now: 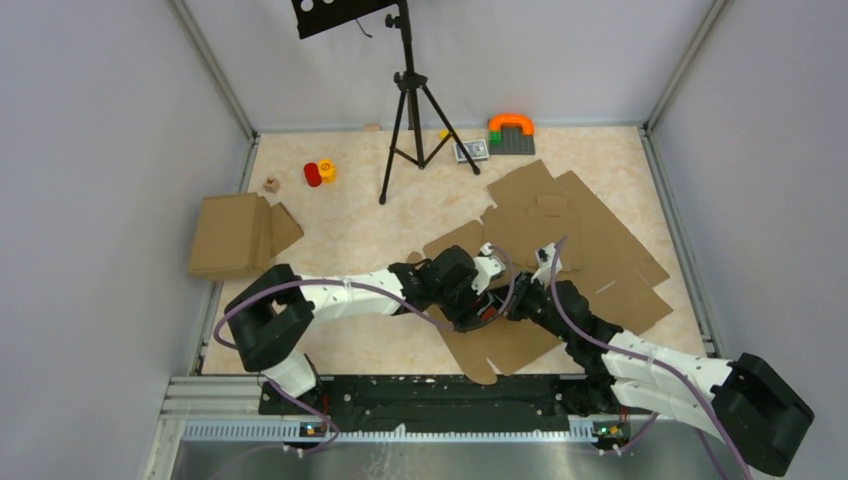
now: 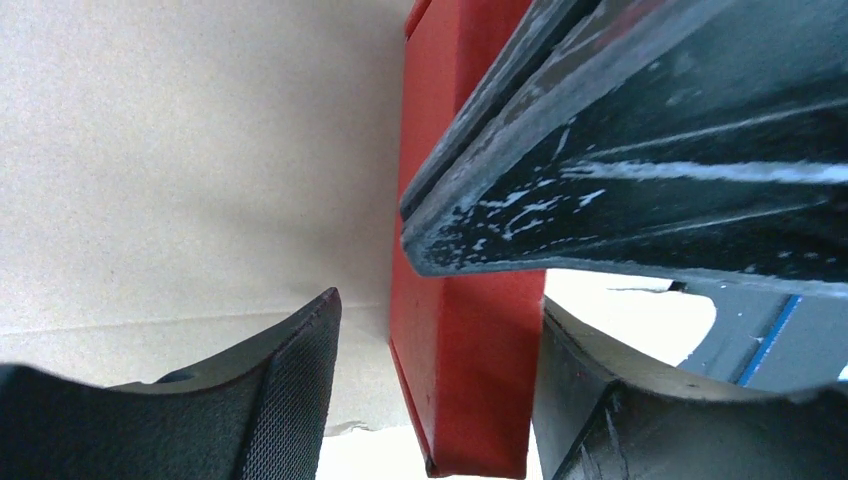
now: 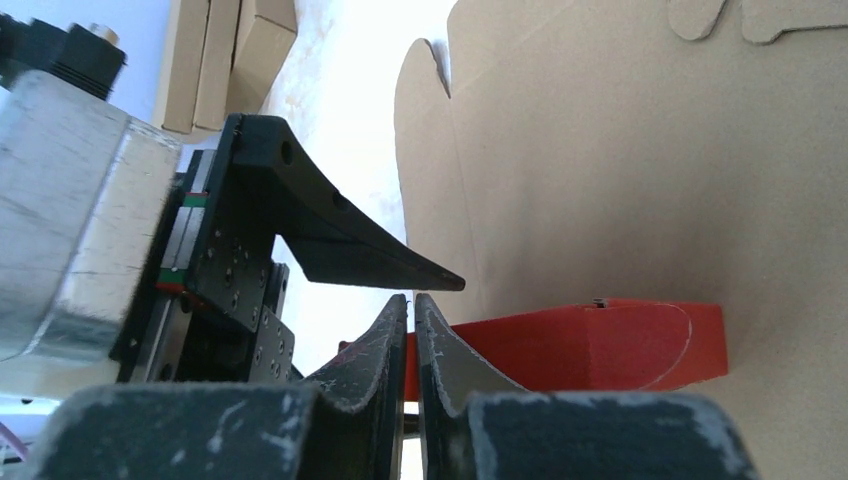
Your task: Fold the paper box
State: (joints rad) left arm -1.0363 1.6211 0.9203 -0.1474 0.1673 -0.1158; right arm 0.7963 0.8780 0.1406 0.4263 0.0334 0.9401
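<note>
Both arms meet over the middle of the table (image 1: pixel 340 230), right on top of the brown cardboard sheets (image 1: pixel 590 230), and between them is the paper box (image 2: pixel 465 340), bright red, standing on edge against that brown card. The left claw (image 2: pixel 435 330) is spread around it: there is a clear gap between the box and one textured finger (image 2: pixel 290 390), while the other finger sits just beside the box's opposite face. The right claw (image 3: pixel 412 320) has its fingers pressed almost flat together, with a thin sliver of red showing between them, so it is pinching a thin edge of the box. From the left wrist, the right arm's scuffed fingers cut across the top of the box and hide most of its upper half. From the right wrist, the left arm's body and one curved finger block the view to the left. From above, the box is almost buried under the two wrists. Well clear of the action are a folded brown cardboard box (image 1: pixel 235 235) on the left, a black tripod (image 1: pixel 405 110) at the back, small red and yellow pieces (image 1: pixel 318 173), and an orange arch (image 1: pixel 511 122) on a grey plate.
</note>
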